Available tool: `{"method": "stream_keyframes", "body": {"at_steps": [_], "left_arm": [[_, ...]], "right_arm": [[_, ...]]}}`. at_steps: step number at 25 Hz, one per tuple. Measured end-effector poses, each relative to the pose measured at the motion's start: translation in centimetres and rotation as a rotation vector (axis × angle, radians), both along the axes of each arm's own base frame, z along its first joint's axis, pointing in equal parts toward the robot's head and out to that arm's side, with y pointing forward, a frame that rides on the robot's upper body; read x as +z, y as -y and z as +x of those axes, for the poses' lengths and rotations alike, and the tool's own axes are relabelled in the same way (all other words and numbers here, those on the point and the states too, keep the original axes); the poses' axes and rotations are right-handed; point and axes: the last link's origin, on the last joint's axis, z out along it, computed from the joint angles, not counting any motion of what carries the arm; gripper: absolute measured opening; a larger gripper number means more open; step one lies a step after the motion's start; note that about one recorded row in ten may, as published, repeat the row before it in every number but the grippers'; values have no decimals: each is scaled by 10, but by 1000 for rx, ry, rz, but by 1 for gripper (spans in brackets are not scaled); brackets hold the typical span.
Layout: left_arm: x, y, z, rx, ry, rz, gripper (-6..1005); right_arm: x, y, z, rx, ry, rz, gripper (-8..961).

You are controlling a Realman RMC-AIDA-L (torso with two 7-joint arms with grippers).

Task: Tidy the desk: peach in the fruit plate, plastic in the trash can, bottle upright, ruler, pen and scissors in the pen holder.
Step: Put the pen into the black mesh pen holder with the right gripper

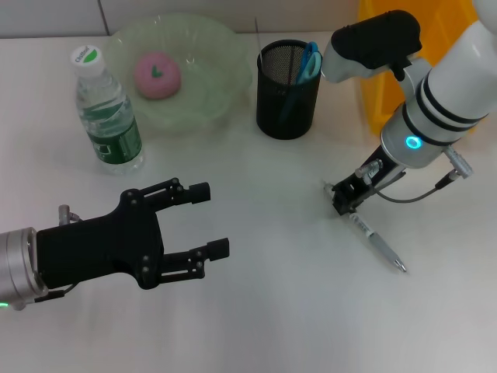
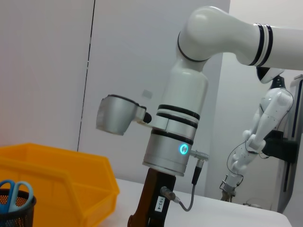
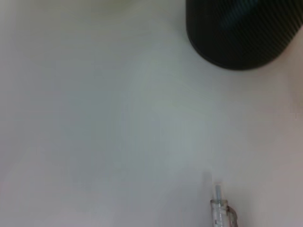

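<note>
A pink peach [image 1: 158,75] lies in the green fruit plate [image 1: 217,54]. A water bottle [image 1: 107,113] stands upright to the plate's left. The black mesh pen holder [image 1: 287,97] holds blue scissors [image 1: 309,61]. A pen [image 1: 378,245] lies on the table at the right. My right gripper [image 1: 344,199] is down at the pen's upper end. The right wrist view shows the pen's end [image 3: 218,210] and the pen holder [image 3: 241,33]. My left gripper [image 1: 213,221] is open and empty, raised at the front left. No ruler or plastic shows.
A yellow bin [image 1: 377,85] stands behind the right arm, beside the pen holder. The left wrist view shows it too [image 2: 57,175], with the pen holder [image 2: 14,213] and scissors [image 2: 12,191]. The table is white.
</note>
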Motion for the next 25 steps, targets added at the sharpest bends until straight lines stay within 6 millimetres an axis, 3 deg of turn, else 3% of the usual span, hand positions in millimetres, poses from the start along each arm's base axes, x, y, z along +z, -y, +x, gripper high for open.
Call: {"method": "stream_keyframes", "body": {"at_steps": [6, 7, 8, 10, 12, 13, 17, 21, 25], "left_arm": [[0, 0, 0, 0, 0, 0, 802], [0, 0, 0, 0, 0, 0, 802], [0, 0, 0, 0, 0, 0, 802], [0, 0, 0, 0, 0, 1, 802], [0, 0, 0, 0, 0, 1, 802], [0, 0, 0, 0, 0, 1, 802], [0, 1, 0, 1, 2, 0, 802], [-1, 0, 0, 1, 2, 1, 802], [-1, 0, 0, 3, 1, 4, 802]], "right_arm": [[14, -2, -10, 43, -68, 64, 184], [31, -5, -23, 82, -165, 132, 186], [31, -5, -23, 82, -165, 132, 189], [51, -8, -35, 143, -291, 209, 194], [88, -10, -52, 313, -525, 376, 200], [88, -10, -52, 313, -525, 376, 202], [116, -16, -56, 653, -802, 655, 213], [108, -23, -44, 762, -884, 742, 223], [86, -28, -24, 945, -873, 818, 234]]}}
